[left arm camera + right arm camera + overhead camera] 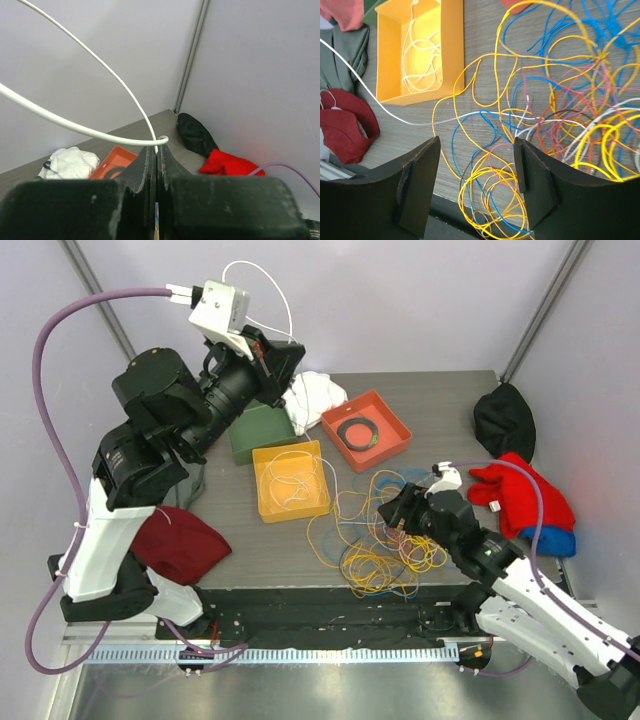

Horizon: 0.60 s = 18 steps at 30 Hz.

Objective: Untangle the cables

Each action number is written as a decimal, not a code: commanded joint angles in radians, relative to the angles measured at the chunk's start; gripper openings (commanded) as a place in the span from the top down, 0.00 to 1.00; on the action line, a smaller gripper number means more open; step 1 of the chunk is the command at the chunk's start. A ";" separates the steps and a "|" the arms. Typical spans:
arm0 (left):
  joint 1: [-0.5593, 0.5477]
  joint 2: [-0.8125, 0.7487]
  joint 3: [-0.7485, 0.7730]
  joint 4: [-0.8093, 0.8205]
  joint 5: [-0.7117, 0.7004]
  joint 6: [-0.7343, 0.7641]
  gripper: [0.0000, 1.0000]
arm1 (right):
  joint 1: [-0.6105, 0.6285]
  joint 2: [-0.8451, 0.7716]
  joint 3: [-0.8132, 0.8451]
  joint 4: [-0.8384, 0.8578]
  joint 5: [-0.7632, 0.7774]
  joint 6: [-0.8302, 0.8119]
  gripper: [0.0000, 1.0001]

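"Maroon cloth (pixel 180 542) lay at lower left. And the left gripper (pixel 156 151)?"

"Upper left, raised, jaws pinched tight on one white cable (pixel 50 115). The yellow tray (pixel 291 512) sat below it."

"The cables (pixel 380 540)?"

"Tangled at centre, beside that tray. The right gripper (pixel 477 185) hovered over them, jaws spread wide, holding nothing. Red cloth (pixel 520 490) lay far right."

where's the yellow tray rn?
Top view, table centre-left: the yellow tray sits between the green box and the cable tangle.
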 commanded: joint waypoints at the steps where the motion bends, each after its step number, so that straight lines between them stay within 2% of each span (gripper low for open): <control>1: 0.003 -0.017 -0.006 -0.009 -0.002 0.014 1.00 | 0.006 0.042 -0.030 0.216 -0.099 -0.005 0.32; 9: 0.001 -0.029 -0.062 0.006 0.035 -0.015 1.00 | 0.064 0.231 0.027 0.345 -0.217 -0.065 0.31; 14: 0.001 -0.028 -0.074 0.006 0.047 -0.026 1.00 | 0.159 0.335 0.047 0.447 -0.191 -0.082 0.30; 18: 0.001 -0.034 -0.089 0.008 0.052 -0.034 1.00 | 0.191 0.404 0.048 0.502 -0.111 -0.099 0.30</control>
